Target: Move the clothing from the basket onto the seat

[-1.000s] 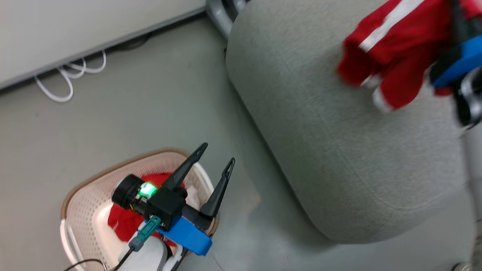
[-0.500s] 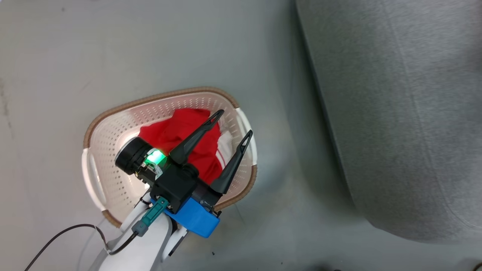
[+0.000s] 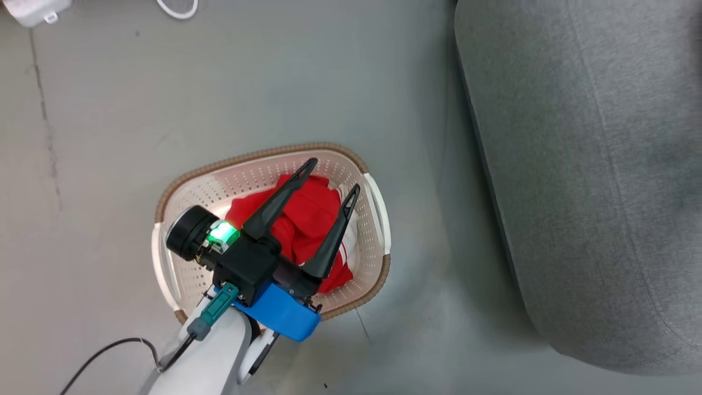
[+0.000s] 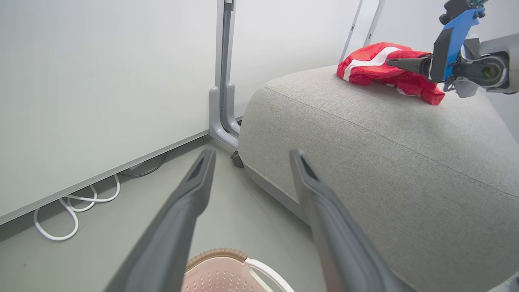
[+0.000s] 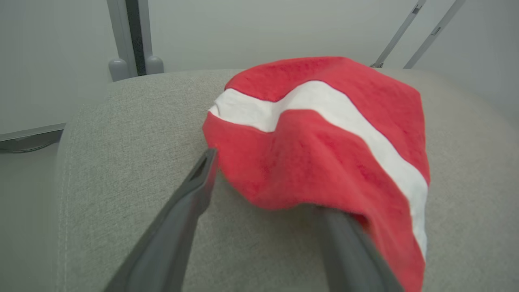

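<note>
Clothing (image 3: 307, 219) half moved: one garment (image 5: 316, 134) lies near the far edge of the seat (image 5: 121, 134), more sits in the basket (image 3: 263, 164); left gripper (image 3: 334, 175) and right gripper (image 5: 265, 182) both have jaws apart.

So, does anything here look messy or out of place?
The red garment on the grey sofa lies bunched, with its edge draped over one finger of the open right hand, so it might snag if that hand pulls away. More red clothing sits crumpled in the basket. Nothing looks spilled or damaged.

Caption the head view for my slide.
Open left tool over red clothing in the basket, grey seat to its right.
</note>
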Robot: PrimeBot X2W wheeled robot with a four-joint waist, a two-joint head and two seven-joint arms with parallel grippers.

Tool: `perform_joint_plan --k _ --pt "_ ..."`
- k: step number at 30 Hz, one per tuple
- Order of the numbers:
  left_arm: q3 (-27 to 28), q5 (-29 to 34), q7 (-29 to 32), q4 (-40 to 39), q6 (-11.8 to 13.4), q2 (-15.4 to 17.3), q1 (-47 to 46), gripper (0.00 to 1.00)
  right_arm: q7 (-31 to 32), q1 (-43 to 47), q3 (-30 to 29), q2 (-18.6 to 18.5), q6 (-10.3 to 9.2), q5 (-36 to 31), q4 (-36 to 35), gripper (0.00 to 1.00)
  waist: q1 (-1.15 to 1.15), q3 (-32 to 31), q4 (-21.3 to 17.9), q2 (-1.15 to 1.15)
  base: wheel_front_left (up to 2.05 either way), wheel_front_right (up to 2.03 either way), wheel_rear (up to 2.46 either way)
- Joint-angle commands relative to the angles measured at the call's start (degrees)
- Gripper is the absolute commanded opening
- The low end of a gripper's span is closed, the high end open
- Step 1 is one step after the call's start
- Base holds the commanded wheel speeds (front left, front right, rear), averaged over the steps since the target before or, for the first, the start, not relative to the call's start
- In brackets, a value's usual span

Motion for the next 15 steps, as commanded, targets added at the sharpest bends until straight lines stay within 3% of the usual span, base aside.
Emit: perform_joint_plan --k 1,9,15 --pt "0.3 -0.2 -0.2 0.0 -0.2 -0.1 0.9 1.00 -0.2 1.0 0.5 0.0 -0.02 -0.3 0.3 1.00 0.00 -2.3 -0.1 0.00 0.00 0.00 0.00" --pt "4.5 -2.0 -0.2 2.0 -0.1 -2.8 8.2 1.00 -2.0 8.8 8.0 1.8 -0.02 -0.8 -1.3 1.00 0.00 -14.7 2.0 0.00 0.00 0.00 0.00" --pt "7.9 -2.9 -0.2 2.7 0.2 -4.2 14.3 1.00 -2.7 19.4 11.5 3.9 -0.02 1.8 -10.8 1.00 0.00 -22.1 5.5 0.00 0.00 0.00 0.00"
